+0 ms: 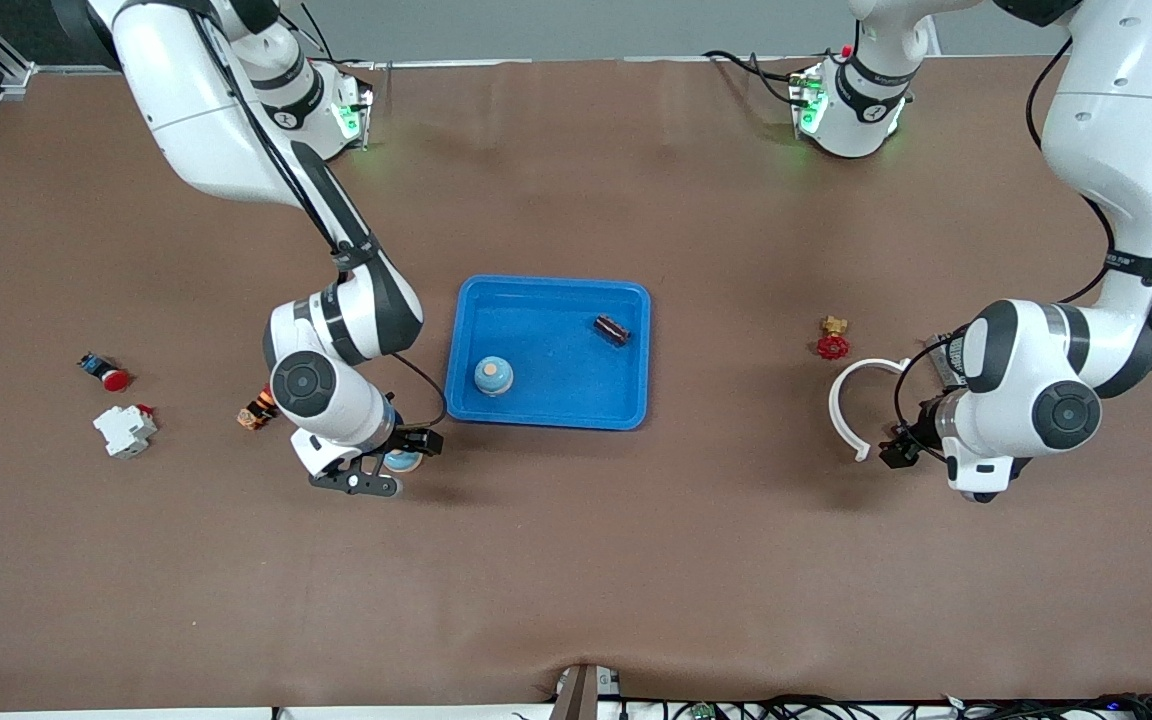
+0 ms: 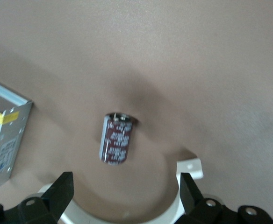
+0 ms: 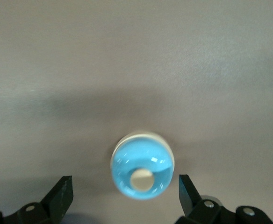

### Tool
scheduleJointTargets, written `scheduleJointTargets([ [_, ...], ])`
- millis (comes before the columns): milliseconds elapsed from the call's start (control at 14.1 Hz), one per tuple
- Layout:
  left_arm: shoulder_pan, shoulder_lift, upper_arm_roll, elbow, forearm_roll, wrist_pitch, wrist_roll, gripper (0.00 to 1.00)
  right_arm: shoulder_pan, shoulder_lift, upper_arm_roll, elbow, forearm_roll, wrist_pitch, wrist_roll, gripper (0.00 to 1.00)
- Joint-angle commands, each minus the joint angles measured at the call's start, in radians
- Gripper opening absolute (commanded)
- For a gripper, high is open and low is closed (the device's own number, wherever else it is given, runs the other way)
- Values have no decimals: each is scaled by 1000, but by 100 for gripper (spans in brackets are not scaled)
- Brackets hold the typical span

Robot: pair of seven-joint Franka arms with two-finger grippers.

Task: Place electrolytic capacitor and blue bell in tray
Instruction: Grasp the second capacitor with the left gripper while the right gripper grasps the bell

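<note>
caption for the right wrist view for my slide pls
Open right end effector poised over a glossy round blue bell with a cream centre button, on the brown table mat.

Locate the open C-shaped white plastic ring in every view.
Front view: the white ring lies on the brown table toward the left arm's end, beside the left arm's wrist.
Left wrist view: the white ring curves between the open fingers, near the dark cylindrical capacitor on the table.
Right wrist view: not in it.
Shared landmark: the left gripper, over the ring.
</note>
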Motion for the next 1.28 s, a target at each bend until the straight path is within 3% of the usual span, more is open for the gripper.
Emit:
scheduleJointTargets([
  [0, 25, 10, -9, -8, 26, 45, 11, 100, -38, 41, 10, 17, -70, 40, -13, 100],
  [142, 25, 33, -7, -8, 31, 95, 13, 99, -41, 55, 10, 17, -78, 65, -12, 100],
  [284, 27, 48, -9, -5, 103, 112, 11, 94, -39, 56, 12, 17, -73, 70, -5, 100],
  [568, 31, 56, -9, -8, 111, 117, 11, 85, -26, 56, 12, 12, -58, 79, 34, 100],
  [1066, 28, 56, -10, -18, 111, 109, 11, 31, -4, 53, 12, -6, -60, 74, 57, 100],
  [1137, 27, 55, -10, -18, 111, 105, 11, 22, -2, 52, 12, -14, -61, 74, 56, 87],
  [1208, 22, 50, -10, -18, 111, 99, 10, 5, -4, 52, 12, -18, -61, 74, 56, 61],
])
